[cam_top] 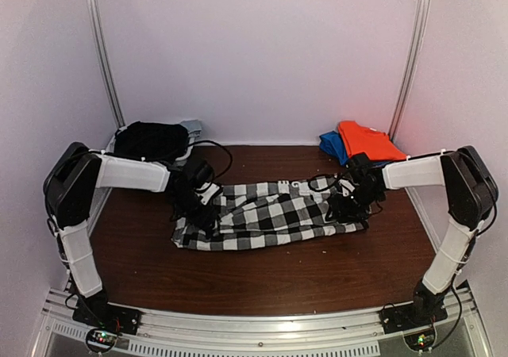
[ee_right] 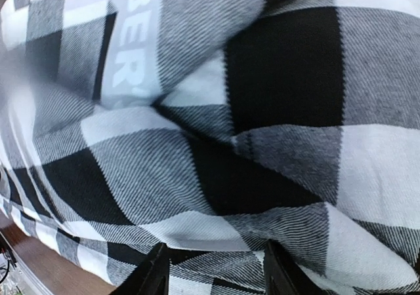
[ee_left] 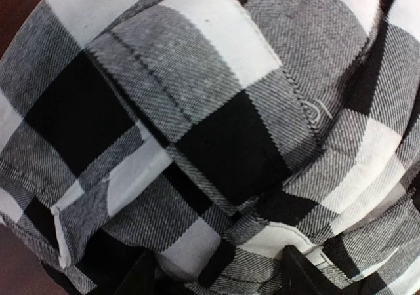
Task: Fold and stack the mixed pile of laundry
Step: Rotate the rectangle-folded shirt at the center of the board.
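The black-and-white checked garment (cam_top: 270, 214) lies spread in a long crumpled strip across the middle of the brown table (cam_top: 262, 278). My left gripper (cam_top: 202, 214) is down on its left end. In the left wrist view its fingers stand apart with checked cloth (ee_left: 216, 131) bunched between them (ee_left: 216, 283). My right gripper (cam_top: 343, 208) is down on the garment's right end, its fingers apart over the cloth (ee_right: 249, 144) in the right wrist view (ee_right: 213, 278). The orange-red garment (cam_top: 367, 141) lies folded at the back right. The black garment (cam_top: 151, 141) is heaped at the back left.
A blue cloth (cam_top: 332, 144) lies under the orange-red one. A grey piece (cam_top: 192, 127) sits beside the black heap. White walls with metal posts (cam_top: 105, 55) close in the back and sides. Black cables (cam_top: 222, 155) run along my arms.
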Motion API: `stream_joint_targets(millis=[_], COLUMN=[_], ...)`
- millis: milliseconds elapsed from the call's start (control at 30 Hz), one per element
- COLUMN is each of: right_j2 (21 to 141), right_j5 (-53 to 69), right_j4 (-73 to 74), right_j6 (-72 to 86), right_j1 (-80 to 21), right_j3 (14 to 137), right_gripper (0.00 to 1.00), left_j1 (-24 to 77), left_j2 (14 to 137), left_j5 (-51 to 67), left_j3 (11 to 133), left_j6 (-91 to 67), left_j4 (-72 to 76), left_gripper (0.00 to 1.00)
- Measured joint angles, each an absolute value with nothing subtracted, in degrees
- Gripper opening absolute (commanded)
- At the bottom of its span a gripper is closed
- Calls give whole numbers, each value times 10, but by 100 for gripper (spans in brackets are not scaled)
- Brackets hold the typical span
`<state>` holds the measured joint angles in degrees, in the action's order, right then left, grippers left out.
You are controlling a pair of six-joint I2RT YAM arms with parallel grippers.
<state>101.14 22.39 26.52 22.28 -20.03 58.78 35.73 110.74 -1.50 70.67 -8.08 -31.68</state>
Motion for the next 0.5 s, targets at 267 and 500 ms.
stream_joint_targets(millis=[267,500], right_j2=[1063,1108], right_j5=[208,223], right_j4=[280,296], right_j6=[186,144], right_j1=[-195,-199], right_j3=[658,798], right_gripper=[46,47], left_j1=[485,509], left_j2=[936,808], left_j5=[13,30], left_j3=[512,539], left_j6=[-154,-228], left_j4=[-351,-361], left_gripper=[97,98])
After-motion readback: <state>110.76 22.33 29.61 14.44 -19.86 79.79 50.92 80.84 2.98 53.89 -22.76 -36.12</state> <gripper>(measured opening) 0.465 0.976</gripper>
